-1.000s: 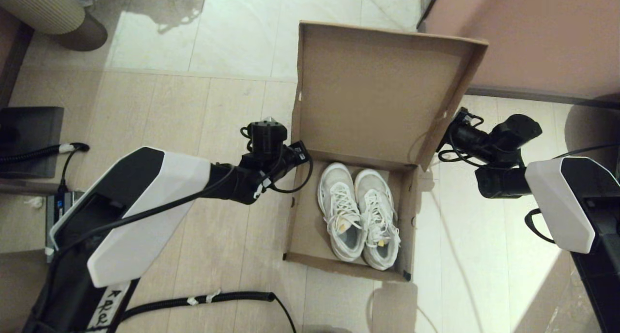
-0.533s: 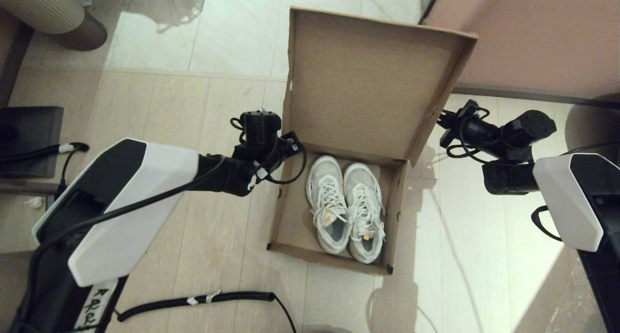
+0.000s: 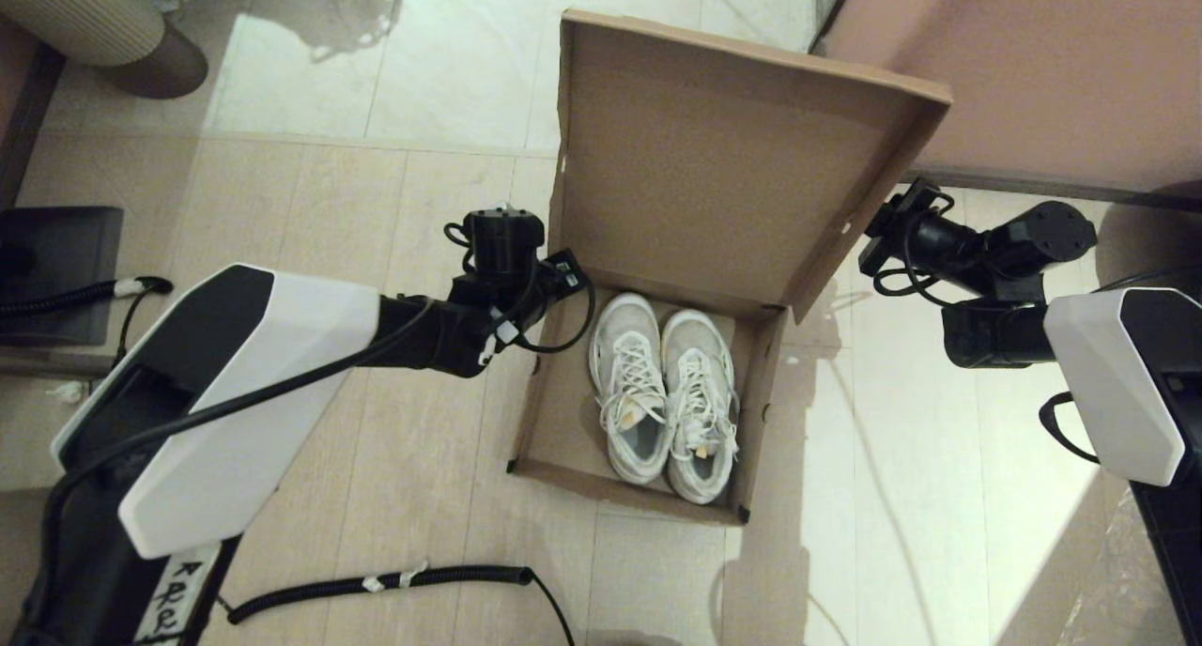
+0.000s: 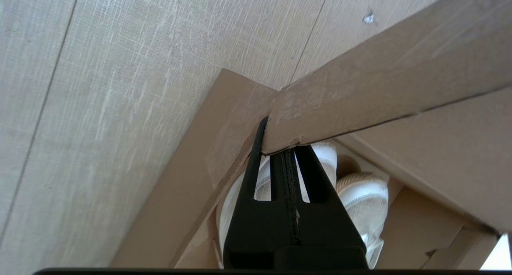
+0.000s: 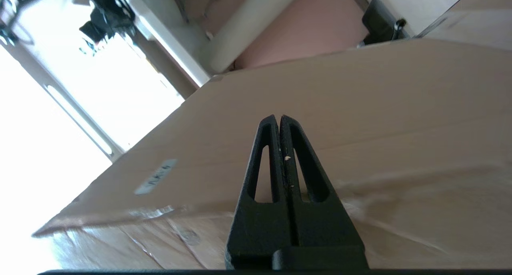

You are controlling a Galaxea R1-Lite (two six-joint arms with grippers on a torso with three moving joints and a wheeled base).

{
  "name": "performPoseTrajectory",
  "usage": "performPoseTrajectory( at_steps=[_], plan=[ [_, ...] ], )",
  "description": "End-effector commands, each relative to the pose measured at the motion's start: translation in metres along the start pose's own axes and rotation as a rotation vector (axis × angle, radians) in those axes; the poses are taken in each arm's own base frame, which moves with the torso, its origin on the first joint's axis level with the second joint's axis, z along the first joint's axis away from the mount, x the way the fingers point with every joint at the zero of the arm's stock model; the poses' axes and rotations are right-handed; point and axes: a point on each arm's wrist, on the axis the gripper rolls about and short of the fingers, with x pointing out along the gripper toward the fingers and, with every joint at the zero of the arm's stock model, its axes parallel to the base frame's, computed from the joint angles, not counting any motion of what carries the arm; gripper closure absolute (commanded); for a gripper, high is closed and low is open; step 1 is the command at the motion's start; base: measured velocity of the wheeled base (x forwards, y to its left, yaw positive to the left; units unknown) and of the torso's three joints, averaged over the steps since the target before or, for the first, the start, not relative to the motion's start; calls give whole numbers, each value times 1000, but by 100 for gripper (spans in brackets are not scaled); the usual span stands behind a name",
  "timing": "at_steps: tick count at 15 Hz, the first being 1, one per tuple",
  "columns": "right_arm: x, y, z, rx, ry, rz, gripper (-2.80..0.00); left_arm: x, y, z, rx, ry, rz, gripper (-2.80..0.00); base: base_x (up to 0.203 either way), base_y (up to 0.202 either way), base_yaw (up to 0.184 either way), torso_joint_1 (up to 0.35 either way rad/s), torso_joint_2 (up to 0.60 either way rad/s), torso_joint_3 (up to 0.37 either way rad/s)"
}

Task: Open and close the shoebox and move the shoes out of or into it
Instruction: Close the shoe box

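The brown cardboard shoebox (image 3: pixel 562 421) stands open on the floor, its lid (image 3: pixel 695 167) raised nearly upright. The white and grey sneakers (image 3: pixel 667 397) lie side by side inside, toes toward the hinge. My left gripper (image 3: pixel 568 272) is at the box's back left corner. In the left wrist view it (image 4: pixel 285 150) is shut, tips hidden behind the lid's side flap (image 4: pixel 380 79), sneakers (image 4: pixel 360 195) beyond. My right gripper (image 3: pixel 869 242) is by the lid's right flap; it (image 5: pixel 279 118) is shut, pointing at the lid's outer face (image 5: pixel 380 107) near the white label (image 5: pixel 155 176).
A pinkish-brown furniture panel (image 3: pixel 1033 64) stands close behind the box at the back right. A dark flat unit (image 3: pixel 56 270) with a cable lies far left, a ribbed beige round object (image 3: pixel 84 17) at the top left. A coiled black cable (image 3: pixel 376 585) crosses the near floor.
The box has slid left and a little farther from me, and the lid now stands higher. Both grippers shifted with it, the right one moving up and back.
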Motion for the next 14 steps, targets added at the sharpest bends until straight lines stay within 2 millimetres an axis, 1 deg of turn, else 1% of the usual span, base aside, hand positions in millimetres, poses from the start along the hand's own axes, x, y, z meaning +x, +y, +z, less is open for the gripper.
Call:
performPoseTrajectory(
  at_steps=[1,4,5,6,8,10,14],
  plan=[
    [4,13,-6,-17,31,-7,0,4,3,-8,-13,2,3,0,0,0,0,0,0,0],
    [6,12,-7,-4,39,-11,0,14,10,-20,-54,-61,17,0,0,0,0,0,0,0],
    [7,12,-7,-1,41,-12,0,15,11,-21,-55,-67,25,0,0,0,0,0,0,0],
    [9,10,-8,0,45,-12,0,13,9,-17,-59,-75,19,0,0,0,0,0,0,0],
    [9,6,-7,9,45,-15,0,6,0,-5,-78,-102,-6,0,0,0,0,0,0,0],
    [10,4,-7,13,44,-14,0,-4,-6,2,-91,-102,-16,0,0,0,0,0,0,0],
    [10,-1,-5,34,35,-20,0,-22,1,-12,-62,-12,26,0,0,0,0,0,0,0]
  ],
)
